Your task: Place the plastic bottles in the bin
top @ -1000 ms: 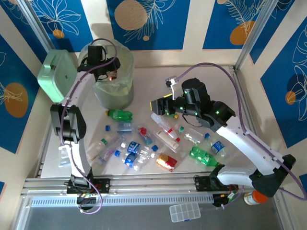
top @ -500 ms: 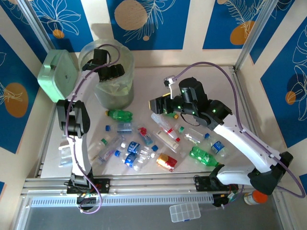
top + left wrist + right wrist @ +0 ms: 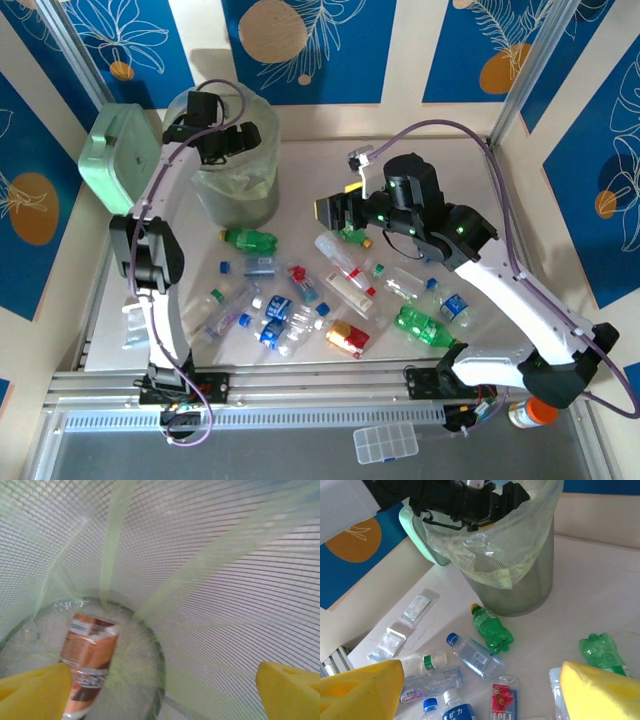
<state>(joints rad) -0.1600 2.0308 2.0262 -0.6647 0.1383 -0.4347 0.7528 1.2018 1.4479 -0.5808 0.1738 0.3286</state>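
Observation:
My left gripper [image 3: 226, 140] hangs over the mouth of the bin [image 3: 236, 192], open, its yellow fingertips [image 3: 35, 690] far apart with nothing between them. Down on the bin's floor lies a brown-labelled bottle [image 3: 88, 662], ringed by the mesh wall [image 3: 225, 555]. My right gripper [image 3: 336, 212] is open and empty above the scattered plastic bottles. Below it lie a green bottle [image 3: 492, 628] close to the bin's foot [image 3: 520, 587], a clear blue-capped bottle [image 3: 476, 656] and another green one [image 3: 602, 652]. Several more bottles [image 3: 290, 320] lie across the table's middle.
A mint green square box [image 3: 120, 155] leans left of the bin. Flat clear packets [image 3: 417, 607] lie at the table's left side. An orange-capped white jar [image 3: 530, 411] and a clear compartment case [image 3: 385, 443] sit beyond the near rail. Metal frame posts stand at the corners.
My left gripper has opened over the bin and the brownish bottle it held has dropped inside. The right arm has shifted slightly up.

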